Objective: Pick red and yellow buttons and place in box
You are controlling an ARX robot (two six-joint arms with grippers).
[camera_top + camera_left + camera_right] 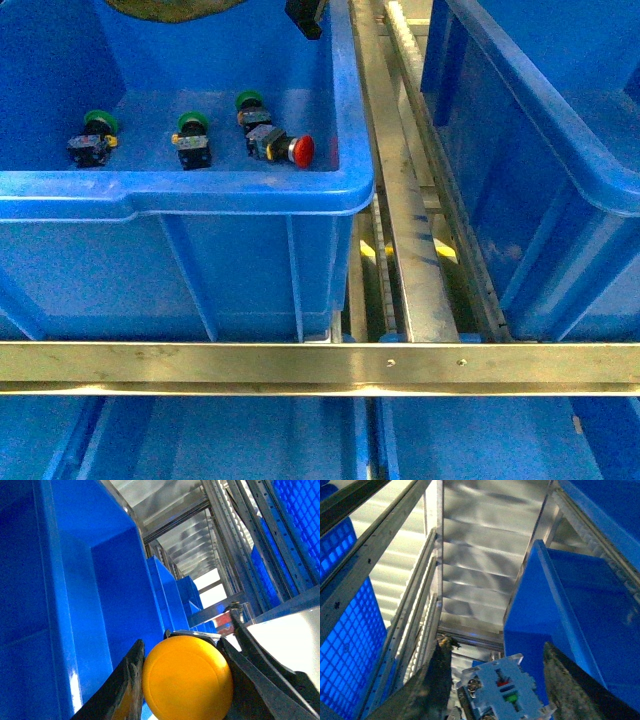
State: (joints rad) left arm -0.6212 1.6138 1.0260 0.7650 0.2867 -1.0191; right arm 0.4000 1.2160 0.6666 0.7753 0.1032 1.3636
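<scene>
My left gripper (185, 682) is shut on the yellow button (187, 677); its round cap fills the gap between the black fingers (125, 685), next to a blue box wall (75, 605). My right gripper (495, 687) is shut on the red button (502, 692). Only that button's pale terminal end with red and green marks shows; its cap is hidden. In the front view another red button (298, 150) lies on its side inside the left blue box (180, 195). Neither gripper is clearly seen in the front view.
Three green-capped switches (97, 135) (192, 138) (250, 108) stand in the left box beside the red button. A second blue box (540, 150) sits at the right, past metal rack rails (400, 200). A metal bar (320, 365) crosses the front, with more blue bins below.
</scene>
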